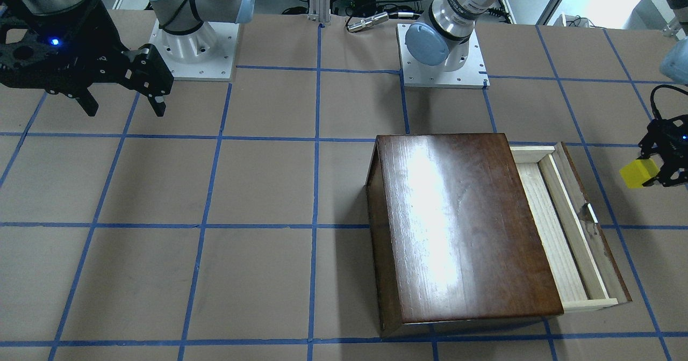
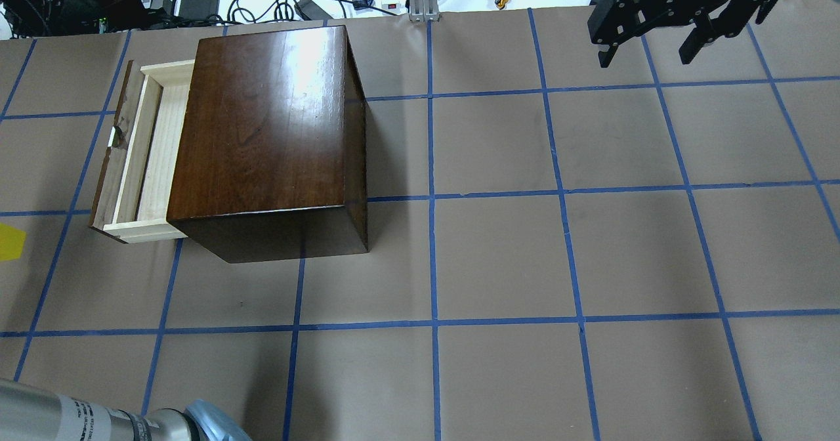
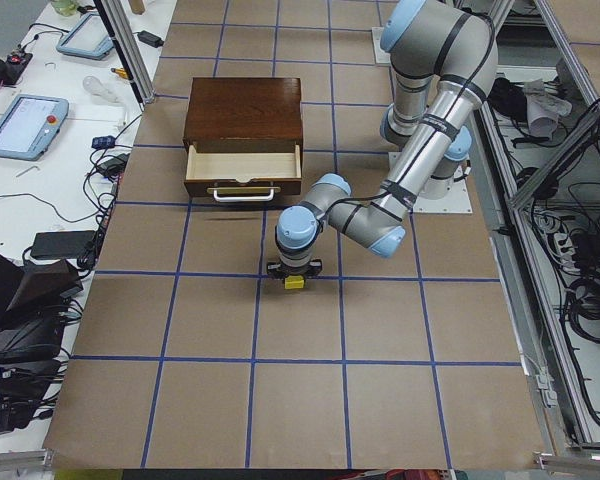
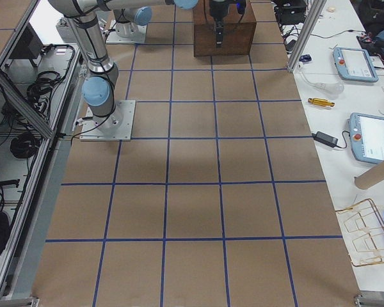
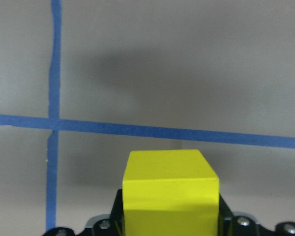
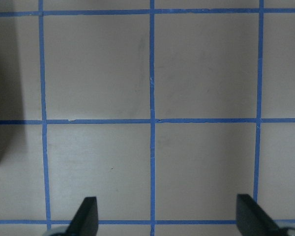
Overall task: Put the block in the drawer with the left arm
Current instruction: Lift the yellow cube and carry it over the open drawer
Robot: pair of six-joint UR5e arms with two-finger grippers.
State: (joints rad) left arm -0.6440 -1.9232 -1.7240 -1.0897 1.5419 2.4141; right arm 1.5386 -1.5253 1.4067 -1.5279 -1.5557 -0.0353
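Spanning every view, the brown tabletop (image 1: 258, 189) is crossed by blue tape lines. The left arm (image 3: 420, 150) is seen in the left side view, bent from the upper right of the frame down toward its centre.

The glossy dark cabinet (image 1: 462, 226) is set in the lower right of the front-facing view. Its drawer (image 1: 545, 232) is pulled part-way out toward the right edge, so a strip of pale floor is exposed behind the dark front panel and its metal handle.

The right pincer (image 1: 124, 106) is held in the upper left of that view, well apart from the cabinet, with its fingers spread and nothing between them.

The left pincer (image 1: 651, 170) is found at the right edge at mid-height, beyond the drawer front and apart from it, and is clamped on the block (image 5: 169, 189). In the left wrist view the yellow cube is gripped at the bottom centre, with bare tabletop and a soft shadow beyond it, so it is judged to be lifted rather than resting.

Opening and grasping are thus judged done. The block is not yet in the drawer: it remains to be carried over the exposed floor, lowered and released.
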